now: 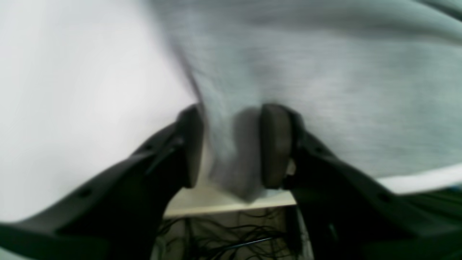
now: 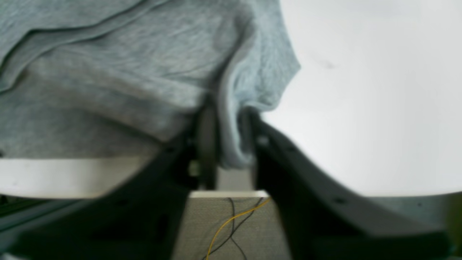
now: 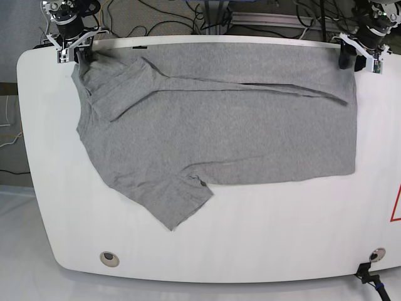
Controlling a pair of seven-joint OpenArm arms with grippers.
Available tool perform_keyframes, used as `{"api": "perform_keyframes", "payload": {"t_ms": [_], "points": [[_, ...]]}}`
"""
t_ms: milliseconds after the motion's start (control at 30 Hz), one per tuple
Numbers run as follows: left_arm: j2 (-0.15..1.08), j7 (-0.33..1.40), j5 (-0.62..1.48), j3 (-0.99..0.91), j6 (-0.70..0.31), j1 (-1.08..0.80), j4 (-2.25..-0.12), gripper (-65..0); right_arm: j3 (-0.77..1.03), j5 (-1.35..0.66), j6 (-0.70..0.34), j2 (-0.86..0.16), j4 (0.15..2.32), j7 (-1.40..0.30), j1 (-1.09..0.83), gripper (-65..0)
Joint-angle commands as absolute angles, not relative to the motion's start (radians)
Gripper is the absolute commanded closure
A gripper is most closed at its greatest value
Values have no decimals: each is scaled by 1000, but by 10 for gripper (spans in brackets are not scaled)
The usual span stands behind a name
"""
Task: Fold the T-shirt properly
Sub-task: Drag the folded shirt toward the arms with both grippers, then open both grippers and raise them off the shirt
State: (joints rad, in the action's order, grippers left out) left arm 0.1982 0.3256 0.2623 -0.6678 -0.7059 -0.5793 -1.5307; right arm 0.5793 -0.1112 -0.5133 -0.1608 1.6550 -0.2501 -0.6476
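I am seeing the T-shirt point(image 3: 219, 132) lying on the white bench point(image 3: 282, 232). At its far corners, left fingers point(image 1: 276, 144) and right fingers point(image 2: 207, 141) are standing parted, fabric between them.

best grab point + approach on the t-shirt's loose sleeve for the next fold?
Probably the hem corner of the sleeve that sticks out from the T-shirt toward the table's near edge. It lies flat on bare table, so come from the near side, low, and pinch the hem between the fingers.
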Motion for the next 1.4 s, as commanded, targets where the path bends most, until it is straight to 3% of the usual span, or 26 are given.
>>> {"api": "perform_keyframes", "payload": {"t_ms": [0,167,700,1000,1233,1367], "points": [[211,364,234,-667,-698,-582,-1535,-241,582,-79,-515,-166,1655,-309,-642,-225],[239,364,236,-668,-698,-567,-1537,-241,599,-79,-515,-168,1715,-309,-638,-290],[234,366,328,-677,-698,-542,-1787,-241,591,-77,-519,-166,1948,-374,-619,-290],[148,400,320,-644,-696,-453,-1857,-241,421,-70,-515,-166,1948,-374,-506,-290],[139,394,255,-495,-532,-440,-1860,-241,292,-67,-507,-165,1946,-374,-456,-290],[96,394,191,-455,-486,-409,-1860,-241,216,-68,-409,-163,1945,-374,-455,-290]]}}
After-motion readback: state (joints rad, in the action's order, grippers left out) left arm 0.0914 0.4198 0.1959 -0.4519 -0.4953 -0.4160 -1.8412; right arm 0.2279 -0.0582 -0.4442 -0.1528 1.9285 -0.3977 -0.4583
